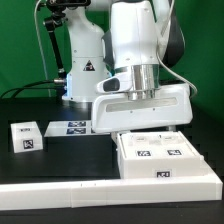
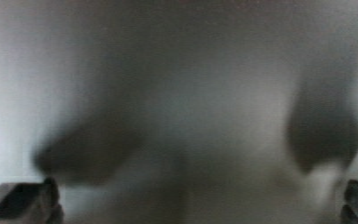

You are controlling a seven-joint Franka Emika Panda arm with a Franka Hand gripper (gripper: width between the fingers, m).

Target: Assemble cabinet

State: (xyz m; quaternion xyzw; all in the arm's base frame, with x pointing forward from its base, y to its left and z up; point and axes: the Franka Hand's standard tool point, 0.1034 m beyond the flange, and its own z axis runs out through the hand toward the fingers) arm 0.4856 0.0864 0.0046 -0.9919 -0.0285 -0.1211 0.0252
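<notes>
The cabinet's large white piece [image 1: 160, 152] lies flat at the exterior view's right, with several marker tags on its top and front. My gripper [image 1: 143, 127] reaches down just behind its back edge, very close to it. In the wrist view a blurred white surface [image 2: 176, 90] fills the picture. The gripper [image 2: 194, 203] is open wide, with the dark fingertips [image 2: 23, 200] at the picture's far edges. Whether the fingers touch the piece is hidden. A small white cabinet block [image 1: 25, 136] with a tag lies apart at the exterior view's left.
The marker board [image 1: 72, 126] lies flat on the black table behind the two pieces. A long white bar [image 1: 100, 188] runs along the table's front edge. The arm's base [image 1: 85, 60] stands at the back, with cables beside it.
</notes>
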